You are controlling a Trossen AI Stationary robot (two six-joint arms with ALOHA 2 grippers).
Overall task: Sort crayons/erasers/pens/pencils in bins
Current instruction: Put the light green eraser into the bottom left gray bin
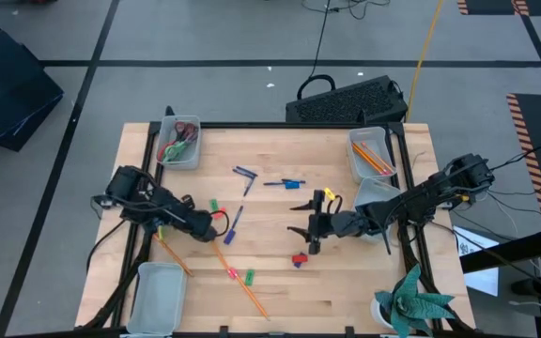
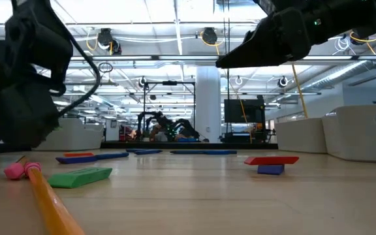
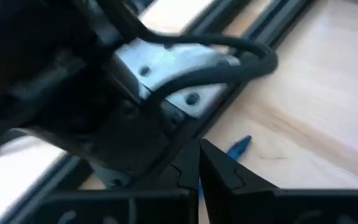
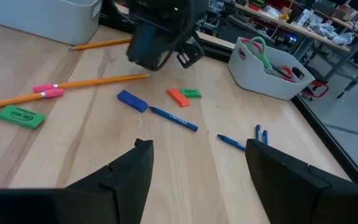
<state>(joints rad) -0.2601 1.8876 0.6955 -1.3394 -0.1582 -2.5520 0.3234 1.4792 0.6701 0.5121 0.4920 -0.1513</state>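
Crayons, pens and pencils are lying scattered over the middle of the wooden table (image 1: 346, 291) in the high view, with four bins standing toward its corners: one bin (image 1: 178, 144) is holding red and green items, another bin (image 1: 372, 156) is holding orange pencils, a third bin (image 1: 158, 296) is sitting at the near left, and the fourth (image 1: 376, 194) is lying partly under the right arm. The left gripper (image 1: 216, 223) is sitting low beside a green eraser (image 1: 213, 205) and a pen (image 1: 233, 225); its fingers are all but closed. The right gripper (image 1: 301, 218) is hanging with fingers spread wide and empty, a red eraser (image 1: 300, 260) just below it in the picture.

Across the low view, a pink-tipped pencil (image 2: 44, 196) is lying in front beside a green eraser (image 2: 80, 176), and a red piece (image 2: 271, 160) is resting on a blue one (image 2: 270, 170).

Through the left wrist view, the two fingertips (image 3: 219, 171) are looking nearly closed, though what they are gripping I cannot tell.

From the right wrist view, the fingers (image 4: 129, 171) are standing wide apart, holding nothing
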